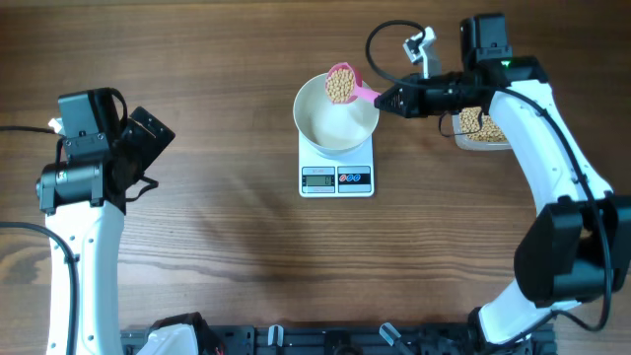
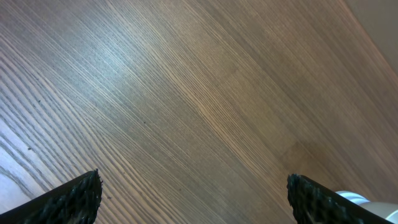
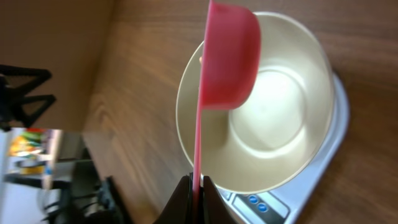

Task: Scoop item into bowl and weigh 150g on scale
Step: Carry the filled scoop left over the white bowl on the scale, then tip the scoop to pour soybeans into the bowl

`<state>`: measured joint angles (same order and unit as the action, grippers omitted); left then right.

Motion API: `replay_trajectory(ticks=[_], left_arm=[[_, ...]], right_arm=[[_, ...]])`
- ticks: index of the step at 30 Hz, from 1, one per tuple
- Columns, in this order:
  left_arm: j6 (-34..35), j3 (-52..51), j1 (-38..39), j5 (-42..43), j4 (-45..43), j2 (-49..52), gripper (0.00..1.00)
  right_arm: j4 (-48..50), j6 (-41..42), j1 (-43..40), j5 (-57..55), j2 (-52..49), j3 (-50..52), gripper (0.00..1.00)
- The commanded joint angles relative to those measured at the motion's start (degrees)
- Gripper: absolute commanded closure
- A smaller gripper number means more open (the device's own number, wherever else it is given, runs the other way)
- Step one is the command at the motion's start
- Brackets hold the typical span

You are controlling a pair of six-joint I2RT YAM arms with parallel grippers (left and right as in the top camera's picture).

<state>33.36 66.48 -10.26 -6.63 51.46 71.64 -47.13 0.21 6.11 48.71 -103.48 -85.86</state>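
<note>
Scoop (image 1: pixel 342 84) in right hand (image 1: pixel 380 99), above bowl (image 1: pixel 330 126)

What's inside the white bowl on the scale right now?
The bowl looks bare and white inside, with nothing in it. The pink scoop of beans above its rim hides a small part of it.

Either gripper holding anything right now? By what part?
Right gripper pinches the pink scoop by the end of its handle, beans in it, over the bowl. Left gripper is open, holding nothing.
</note>
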Motion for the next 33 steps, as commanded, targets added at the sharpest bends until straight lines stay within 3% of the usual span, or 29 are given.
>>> replay_trajectory(ticks=[1, 13, 25, 33], left_arm=[[-0.1, 0.0, -0.3, -0.7, 0.1, 0.2, 0.00], [-0.1, 0.0, -0.4, -0.7, 0.1, 0.2, 0.00], [-0.1, 0.0, -0.3, -0.7, 0.1, 0.2, 0.00], [-0.1, 0.0, -0.4, -0.7, 0.1, 0.2, 0.00]], right_arm=[[0.4, 0.1, 0.5, -6.1, 4.2, -1.2, 0.95], [-3.2, 1.4, 1.8, -6.8, 4.7, -1.2, 0.95], [-3.7, -0.2, 7.9, -19.5, 4.7, -1.2, 0.95], [-3.4, -2.6, 8.0, -21.0, 4.7, -1.2, 0.96]])
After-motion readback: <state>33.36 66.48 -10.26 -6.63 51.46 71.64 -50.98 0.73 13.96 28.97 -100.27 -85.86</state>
